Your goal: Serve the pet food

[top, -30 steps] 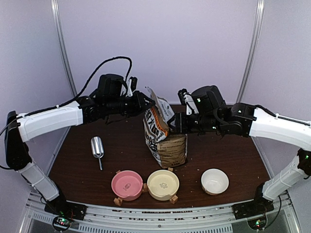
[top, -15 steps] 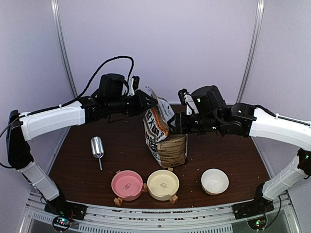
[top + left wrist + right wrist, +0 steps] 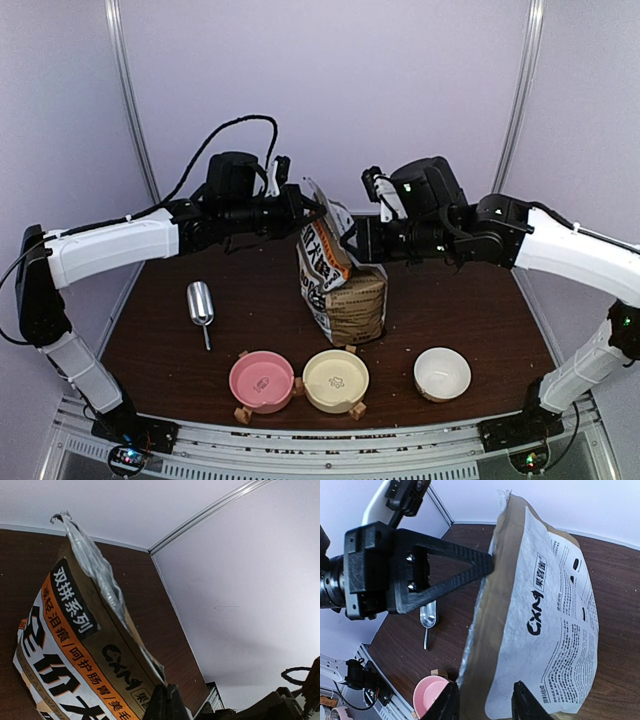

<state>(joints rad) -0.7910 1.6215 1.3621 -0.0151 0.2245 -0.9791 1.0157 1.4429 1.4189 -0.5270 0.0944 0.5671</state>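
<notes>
Top view: the bag point(image 3: 345, 300) stood upright mid-surface point(image 3: 450, 310), behind the pink bowl point(image 3: 262, 380), yellow bowl point(image 3: 336, 380) and white bowl point(image 3: 442, 372), with the scoop point(image 3: 200, 303) lying well apart to its left. All three bowls looked bare. The left arm point(image 3: 110, 245) and right arm point(image 3: 560, 245) met at the bag's top from opposite sides. The step was likely opening the mouth. To do it well, pull the two lips apart slowly and level, keep the base planted so the bag doesn't tip onto the bowls, and open wide enough for the scoop. The pet food was in no view, presumably inside the bag.

Left wrist view: the left jaws were pinched together on the top rim of the bag point(image 3: 75, 645), the tips showing as one dark wedge at the bottom edge. The foil lining ran along the rim, but the mouth looked pressed flat with no inside visible. The base and bowls were cut off.

Right wrist view: the right jaws stood part open, straddling the top rim of the bag point(image 3: 545, 615). Couldn't tell whether they were clamping it. The left jaws' tip touched the same rim. The scoop point(image 3: 429, 620) and part of the pink bowl point(image 3: 430, 695) showed below. The bag's interior was hidden here too.
</notes>
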